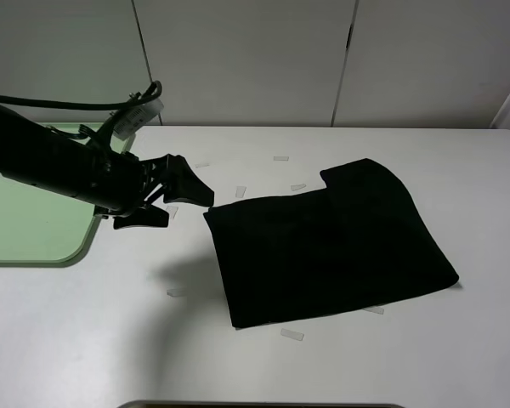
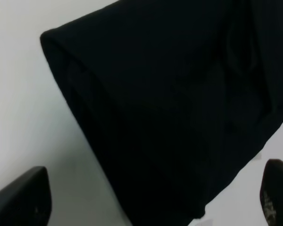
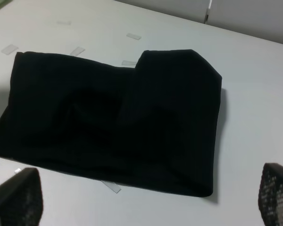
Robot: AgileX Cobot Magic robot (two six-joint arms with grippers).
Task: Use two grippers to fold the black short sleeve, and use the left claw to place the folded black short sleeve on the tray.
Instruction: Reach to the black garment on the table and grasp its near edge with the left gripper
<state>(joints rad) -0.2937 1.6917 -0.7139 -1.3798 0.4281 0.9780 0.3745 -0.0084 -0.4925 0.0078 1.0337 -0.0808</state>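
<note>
The black short sleeve (image 1: pixel 331 246) lies folded on the white table, right of the middle, with a narrower folded flap at its far side. My left gripper (image 1: pixel 189 209) hovers open just left of the shirt's far-left corner, nothing between its fingers. In the left wrist view the black short sleeve (image 2: pixel 170 108) fills most of the frame, and the left gripper (image 2: pixel 151 207) shows only its two dark fingertips (image 2: pixel 23 197), set wide apart. The right wrist view looks down at the black short sleeve (image 3: pixel 113 122); the right gripper (image 3: pixel 146 202) is open above the table. The tray (image 1: pixel 34 229) lies at the left edge, partly under the left arm.
Several small strips of clear tape (image 1: pixel 291 335) mark the table around the shirt. White wall panels stand behind the table's far edge. A dark edge (image 1: pixel 263 405) shows at the bottom of the high view. The right arm is outside the high view.
</note>
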